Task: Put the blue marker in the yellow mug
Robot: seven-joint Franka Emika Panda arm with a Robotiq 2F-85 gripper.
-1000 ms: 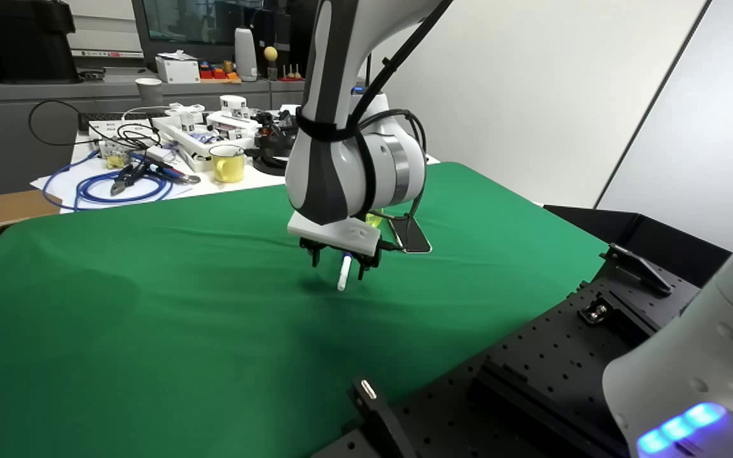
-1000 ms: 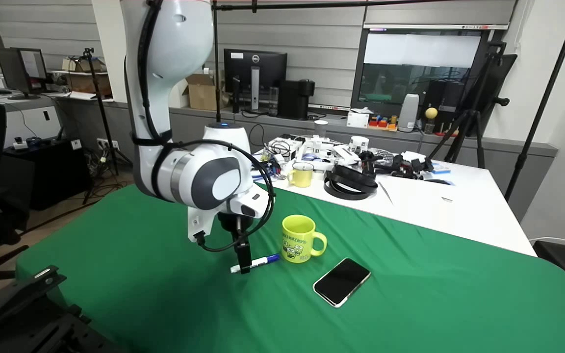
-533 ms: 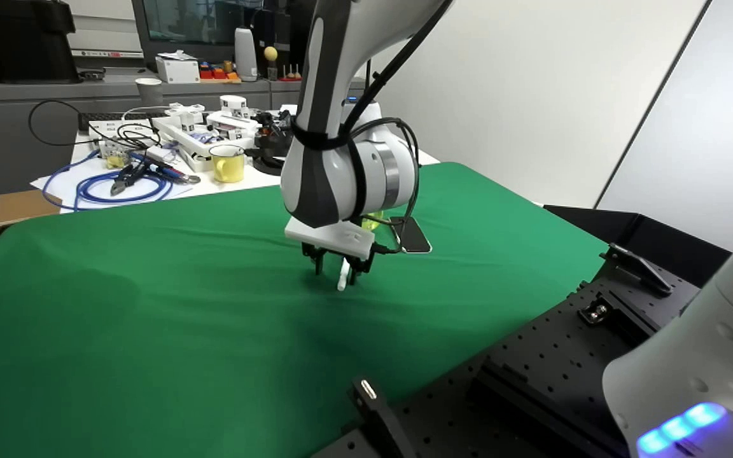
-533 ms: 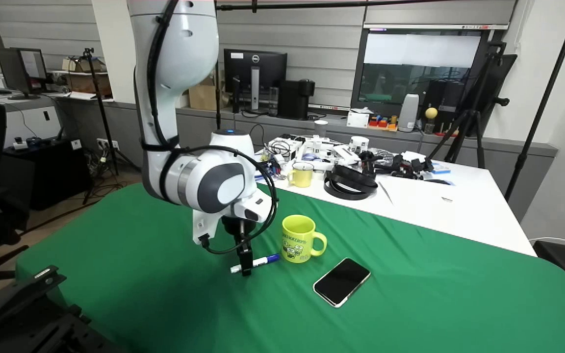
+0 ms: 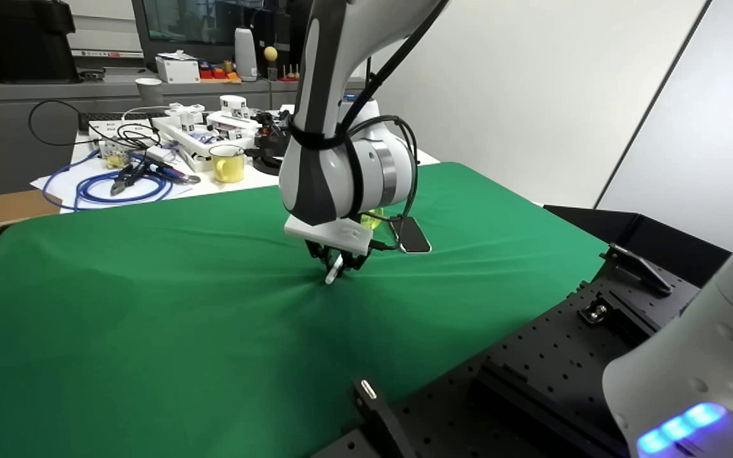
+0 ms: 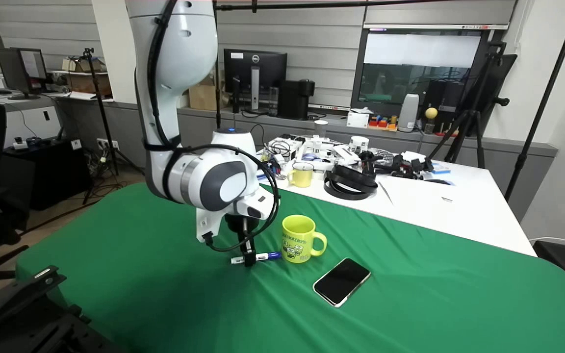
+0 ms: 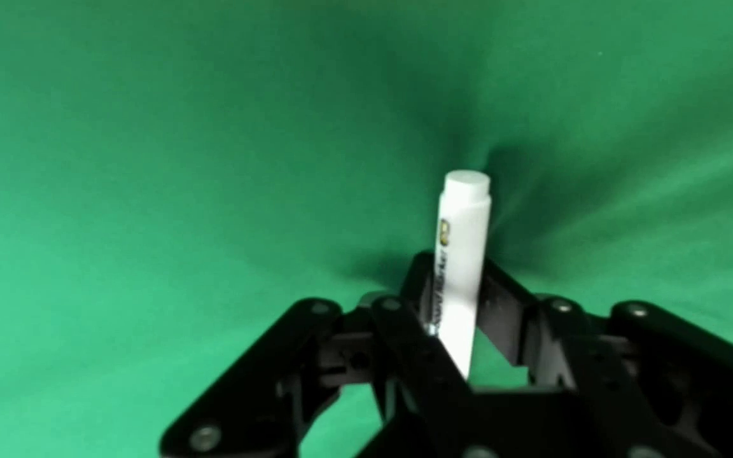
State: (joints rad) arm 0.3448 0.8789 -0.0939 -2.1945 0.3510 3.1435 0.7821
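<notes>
Blue marker (image 7: 462, 254): was gripped across its white body, jaws of the gripper (image 7: 459, 283) closed against both sides; lettering was legible in the wrist view. Yellow mug (image 6: 296, 241): stood upright, just right of the blue cap (image 6: 274, 255), which showed in an exterior view.

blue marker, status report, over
Gripper shut on blue marker. Marker outside yellow mug, contact with green cloth unclear. Phone near mug, not between.

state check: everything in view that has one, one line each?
blue marker, capped, held; whether lifted clear is hard to tell
pincer, closed on the blue marker
yellow mug, upright; contents not visible
phone, face up, screen dark
background mug, upright
base lights, lit blue
green cloth, wrinkled
</notes>
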